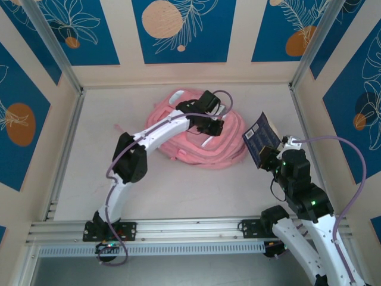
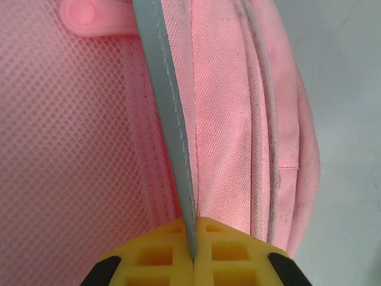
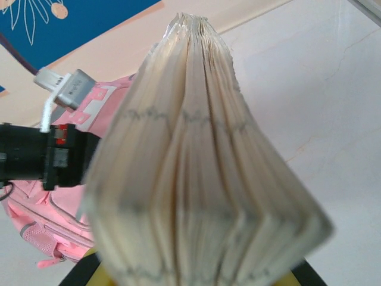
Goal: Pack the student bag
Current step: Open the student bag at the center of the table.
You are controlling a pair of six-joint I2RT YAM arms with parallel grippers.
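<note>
The student bag point(image 1: 205, 143), a large soft pink backpack, lies crumpled at the middle back of the table. My left gripper point(image 1: 213, 127) reaches over its top and is shut on a thin grey trim strip point(image 2: 171, 113) of the bag, yellow fingertips point(image 2: 229, 253) pressed together around it. Pink mesh point(image 2: 65, 149) lies left of the strip, woven pink fabric point(image 2: 232, 131) to the right. My right gripper point(image 1: 271, 157) holds a dark blue book point(image 1: 261, 138) upright just right of the bag. The book's fanned page edges point(image 3: 202, 179) face the right wrist camera.
A pink zipper tab point(image 2: 89, 15) lies on the mesh. The left arm's black wrist and cable plug point(image 3: 47, 155) hang over the bag point(image 3: 36, 226). The patterned walls point(image 1: 178, 30) enclose the pale table point(image 1: 178, 190); a metal rail point(image 1: 178, 229) runs along the near edge.
</note>
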